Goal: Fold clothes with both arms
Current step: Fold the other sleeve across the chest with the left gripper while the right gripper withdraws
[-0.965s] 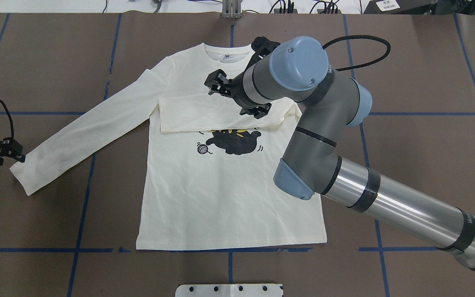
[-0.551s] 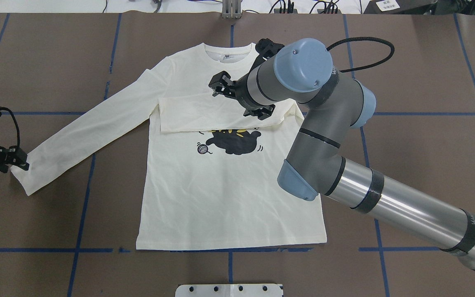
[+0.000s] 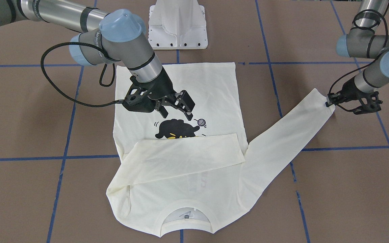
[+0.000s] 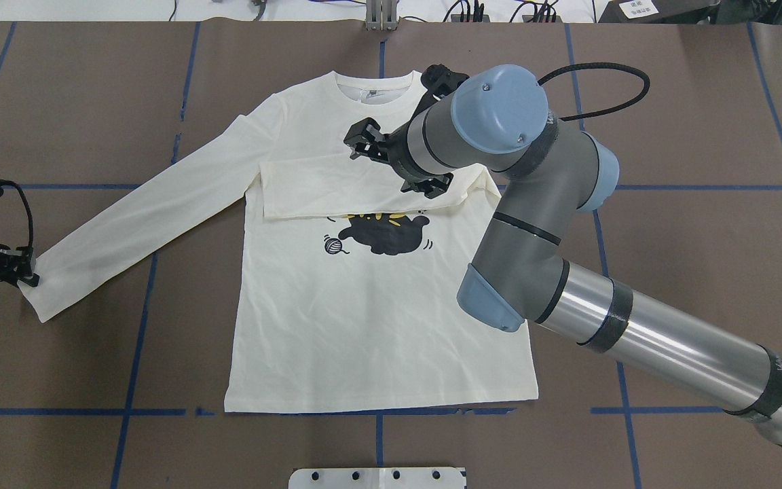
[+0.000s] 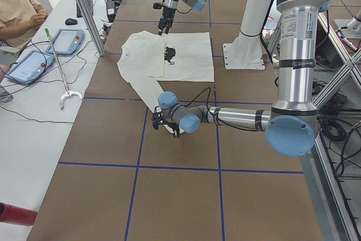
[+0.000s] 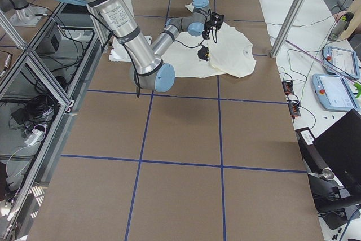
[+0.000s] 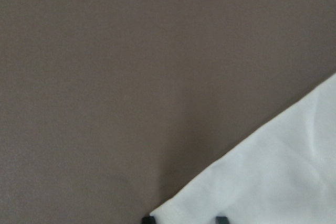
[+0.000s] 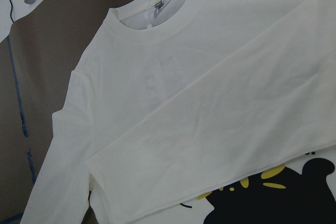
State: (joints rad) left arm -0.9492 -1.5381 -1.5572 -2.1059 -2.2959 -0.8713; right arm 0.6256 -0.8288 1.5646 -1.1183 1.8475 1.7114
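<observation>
The cream long-sleeved shirt [image 4: 364, 326] lies face up on the brown table, black cat print showing. One sleeve [image 3: 187, 153] is folded across the chest; the other sleeve [image 4: 140, 210] stretches out toward the table's left side. My right gripper [image 4: 391, 163] hovers open over the folded sleeve, holding nothing, also seen from the front [image 3: 176, 113]. My left gripper [image 4: 24, 275] sits at the outstretched sleeve's cuff [image 3: 322, 98]. In the left wrist view two fingertips [image 7: 149, 219] stand apart at the cuff's corner [image 7: 283, 171], cloth between them.
The white pedestal base [image 3: 177, 30] stands behind the shirt's hem. Blue tape lines [image 4: 140, 305] grid the table. A person [image 5: 17, 9] sits at a side table with tablets [image 5: 28, 66] and cables beyond the collar end.
My left gripper has moved down and in to the sleeve cuff. My right arm has drifted slightly right over the folded sleeve, its gripper still open.
</observation>
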